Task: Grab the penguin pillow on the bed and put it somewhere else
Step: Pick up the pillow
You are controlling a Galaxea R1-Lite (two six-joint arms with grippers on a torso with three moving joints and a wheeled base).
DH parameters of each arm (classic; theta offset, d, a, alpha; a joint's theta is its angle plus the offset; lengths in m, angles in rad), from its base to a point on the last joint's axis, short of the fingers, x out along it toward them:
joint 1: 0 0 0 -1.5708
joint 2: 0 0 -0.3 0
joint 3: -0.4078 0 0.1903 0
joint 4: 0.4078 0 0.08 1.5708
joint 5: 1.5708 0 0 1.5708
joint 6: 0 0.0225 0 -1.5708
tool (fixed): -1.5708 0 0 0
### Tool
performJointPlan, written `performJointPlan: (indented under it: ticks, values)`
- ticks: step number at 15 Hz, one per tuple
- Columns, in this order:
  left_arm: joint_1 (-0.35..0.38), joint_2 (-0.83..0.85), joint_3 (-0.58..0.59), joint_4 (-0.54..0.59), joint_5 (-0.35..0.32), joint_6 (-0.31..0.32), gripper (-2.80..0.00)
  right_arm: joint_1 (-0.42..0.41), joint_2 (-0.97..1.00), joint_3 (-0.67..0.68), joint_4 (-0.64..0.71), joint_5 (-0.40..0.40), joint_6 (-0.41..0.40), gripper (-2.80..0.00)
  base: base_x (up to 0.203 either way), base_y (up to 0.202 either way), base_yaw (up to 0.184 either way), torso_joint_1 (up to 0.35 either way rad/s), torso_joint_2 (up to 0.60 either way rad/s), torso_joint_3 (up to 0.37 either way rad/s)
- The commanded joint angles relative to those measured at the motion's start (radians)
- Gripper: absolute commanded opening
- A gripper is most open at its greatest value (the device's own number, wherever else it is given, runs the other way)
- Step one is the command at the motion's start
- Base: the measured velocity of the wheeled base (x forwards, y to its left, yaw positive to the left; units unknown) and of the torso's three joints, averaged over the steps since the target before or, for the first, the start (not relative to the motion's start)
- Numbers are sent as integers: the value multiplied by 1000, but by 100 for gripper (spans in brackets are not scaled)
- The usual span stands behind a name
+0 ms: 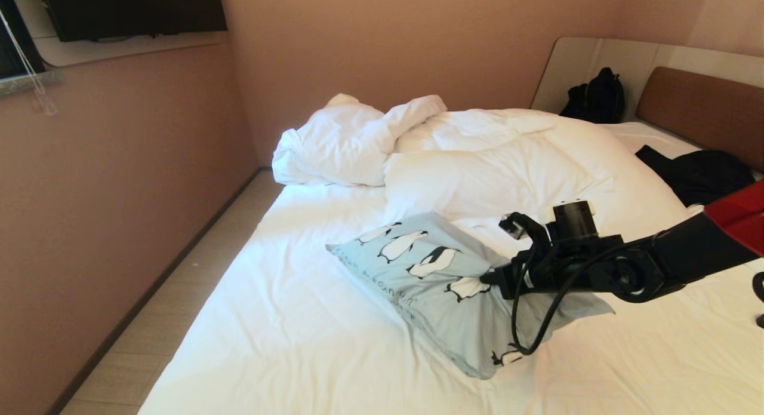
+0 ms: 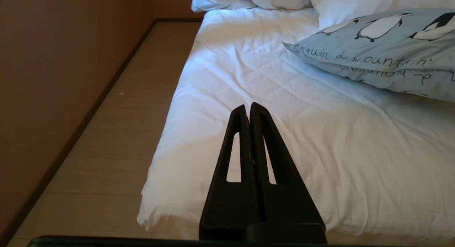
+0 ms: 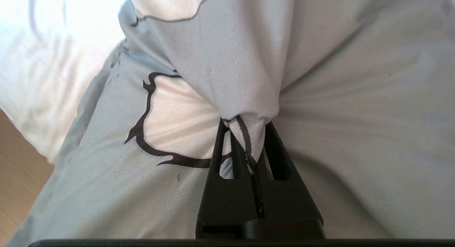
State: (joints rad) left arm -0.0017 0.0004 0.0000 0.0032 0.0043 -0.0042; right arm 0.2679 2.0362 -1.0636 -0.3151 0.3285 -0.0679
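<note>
- gripping a pinch of pale blue-grey fabric, the right gripper is clamped tight on the penguin pillow, and in the right wrist view its fingers are pressed together with a fold of cloth bunched between them.
- pillow's sitting on the white sheet around the middle of the bed, one corner pointing toward the floor side, the far end tucked under the black arm.
- looks like the cloth is tented up where the fingers bite it; whether the pillow has left the sheet, can't tell.
- row of black-and-white penguins runs across the top face, dark script along the edge, readable in the left wrist view on the penguin pillow.
- left gripper hangs off the near edge of the mattress, fingers closed flat against each other, nothing in them, well apart from the pillow.
- rumpled white duvet heaped behind the pillow, touching its far edge.
- dark garment lies near the brown headboard, and a black bag leans in the corner.
</note>
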Motion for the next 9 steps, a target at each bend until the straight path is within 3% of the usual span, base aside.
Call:
performJointPlan:
  ticks: [1, 9]
  values:
    - [0, 0, 2, 0, 0, 0, -280, 1, -69, -2, -4, 3, 72, -280, 0, 0, 0, 0, 0, 0]
    - [0, 0, 2, 0, 0, 0, -280, -9, -235, 2, -2, 2, 110, -280, 0, 0, 0, 0, 0, 0]
